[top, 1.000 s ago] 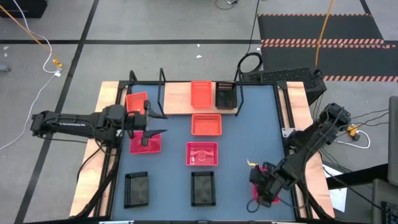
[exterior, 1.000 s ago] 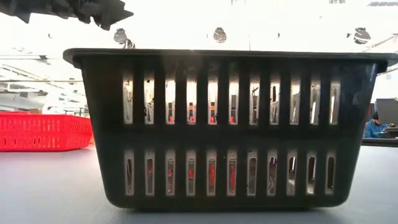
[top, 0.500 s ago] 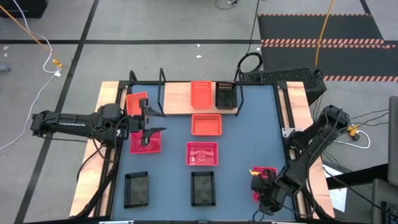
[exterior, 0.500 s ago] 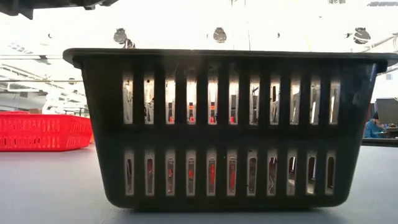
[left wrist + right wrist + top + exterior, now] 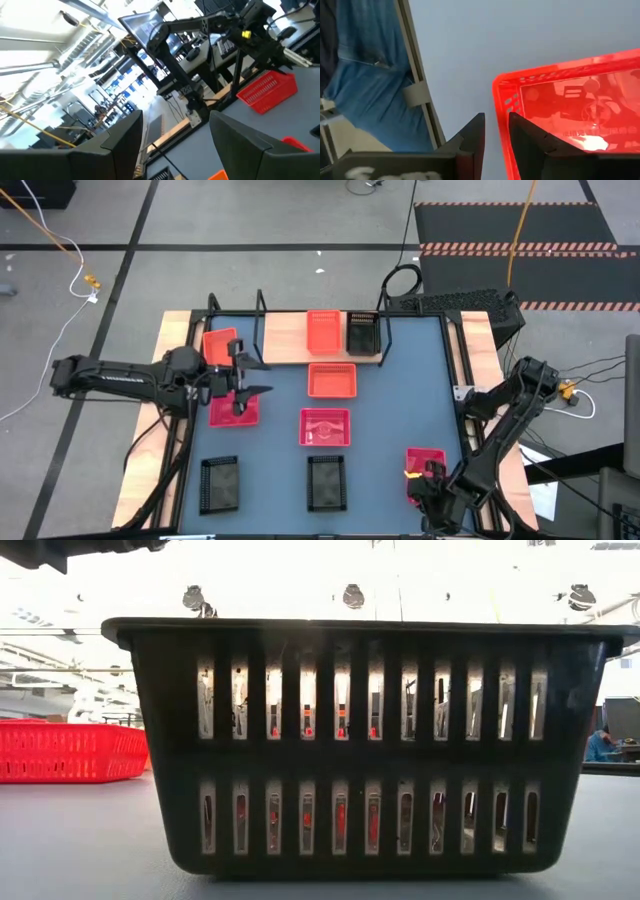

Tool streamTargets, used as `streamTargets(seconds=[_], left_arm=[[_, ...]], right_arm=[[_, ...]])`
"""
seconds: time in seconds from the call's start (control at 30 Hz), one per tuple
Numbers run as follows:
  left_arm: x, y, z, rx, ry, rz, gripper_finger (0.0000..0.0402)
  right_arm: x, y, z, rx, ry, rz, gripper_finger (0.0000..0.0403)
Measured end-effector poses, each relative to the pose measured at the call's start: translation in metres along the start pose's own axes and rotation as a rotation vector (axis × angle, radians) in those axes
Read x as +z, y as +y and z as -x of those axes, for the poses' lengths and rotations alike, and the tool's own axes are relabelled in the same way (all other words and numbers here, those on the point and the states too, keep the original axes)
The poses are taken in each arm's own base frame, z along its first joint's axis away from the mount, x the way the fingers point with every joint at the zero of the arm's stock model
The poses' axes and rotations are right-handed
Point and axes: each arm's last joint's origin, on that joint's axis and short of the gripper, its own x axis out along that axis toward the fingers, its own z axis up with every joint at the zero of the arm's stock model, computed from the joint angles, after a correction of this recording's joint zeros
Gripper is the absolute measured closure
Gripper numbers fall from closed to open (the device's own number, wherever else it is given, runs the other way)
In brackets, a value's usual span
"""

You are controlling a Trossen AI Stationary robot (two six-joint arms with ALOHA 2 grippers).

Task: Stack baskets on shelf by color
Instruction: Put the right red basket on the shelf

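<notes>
Grey floor [image 5: 250, 220] with dark lines between large tiles, black mat [image 5: 510, 225] with red-white striped edge, white cable [image 5: 75, 285] and orange cable [image 5: 40, 225] lying on floor, keyboard [image 5: 455, 302] behind blue table [image 5: 400, 390], bright ceiling light [image 5: 300, 580], monitors [image 5: 145, 27] in room

blue tabletop [image 5: 400, 390], pale wood shelf [image 5: 285, 340] with black wire frame. on the shelf – one orange basket [image 5: 322, 332] and a black one [image 5: 362, 333]. on the table – two more orange [image 5: 331, 380], three pinkish-red [image 5: 325, 427], two black [image 5: 326, 481] with slotted sides. dark arms, the right gripper [image 5: 430, 480] marked yellow.
</notes>
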Motion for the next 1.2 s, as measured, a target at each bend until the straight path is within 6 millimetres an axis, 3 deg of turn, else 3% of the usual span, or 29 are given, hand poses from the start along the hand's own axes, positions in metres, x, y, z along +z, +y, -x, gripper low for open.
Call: streamTargets(seconds=[0.27,0.57,1.2], left_arm=[[-0.009,0.001,-0.007,0.015,0.030,0.022,0.0170],[-0.009,0.003,-0.007,0.026,0.026,0.103,0.0170],[-0.009,0.002,-0.007,0.026,0.030,0.143,0.0170]], right_arm=[[-0.004,-0.008,-0.008,-0.022,-0.065,0.010,0.0323],[-0.012,-0.017,-0.024,0.052,0.042,0.032,0.0323],[-0.012,-0.029,-0.013,-0.038,0.032,0.145,0.0323]])
